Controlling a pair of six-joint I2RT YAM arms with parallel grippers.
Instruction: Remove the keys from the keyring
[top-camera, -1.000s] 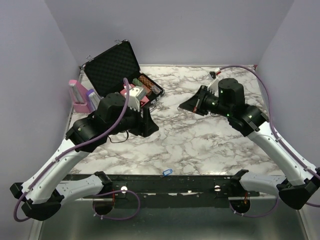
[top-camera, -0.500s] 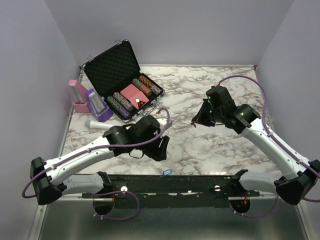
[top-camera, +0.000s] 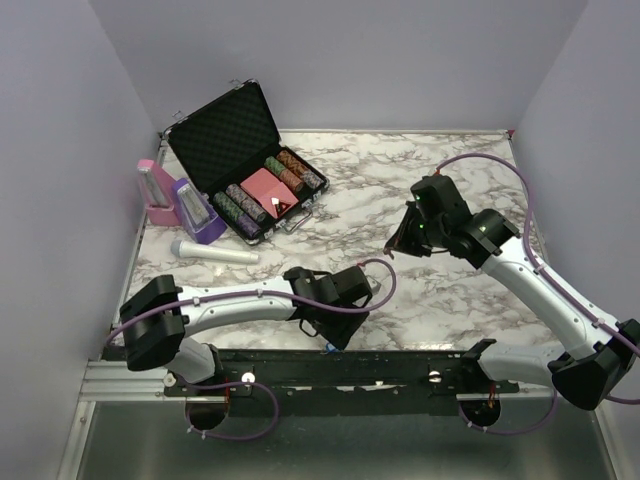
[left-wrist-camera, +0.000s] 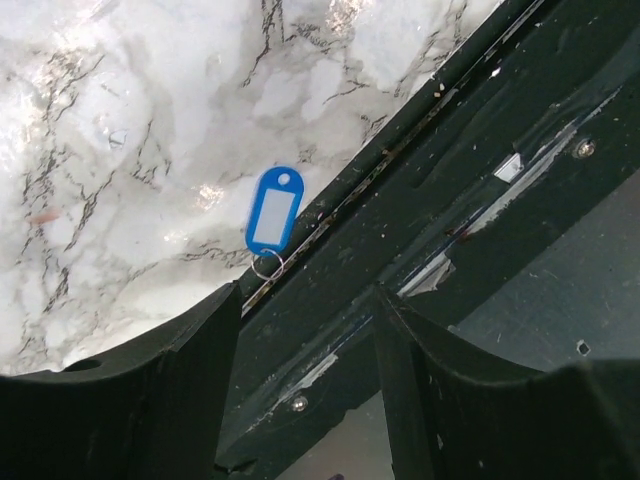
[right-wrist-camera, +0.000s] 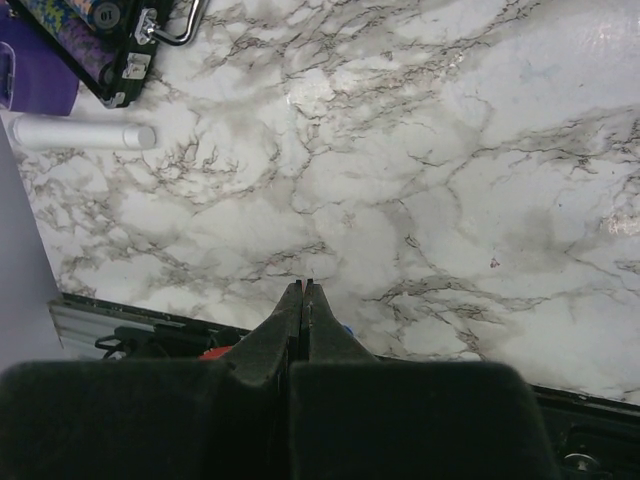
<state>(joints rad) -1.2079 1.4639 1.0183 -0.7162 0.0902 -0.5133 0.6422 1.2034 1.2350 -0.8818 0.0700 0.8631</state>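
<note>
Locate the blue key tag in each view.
Top external: blue tag, bottom centre, at the table's near edge.
Left wrist: left of centre, just beyond the open left claw.
Right wrist: not made out.
Shared landmark: black rail along that near edge.

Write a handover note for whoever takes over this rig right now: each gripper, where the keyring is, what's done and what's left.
Left gripper: open, empty, fingers hanging close to the keyring, not touching it.
Right gripper: shut, empty, over the marble table, away from the keyring.
Keyring: lying flat with its blue tag at the table's near edge, beside the black rail. No keys can be made out on it.
Done: nothing visible; ring not grasped.
Left: grasp the ring, take the keys off.
</note>
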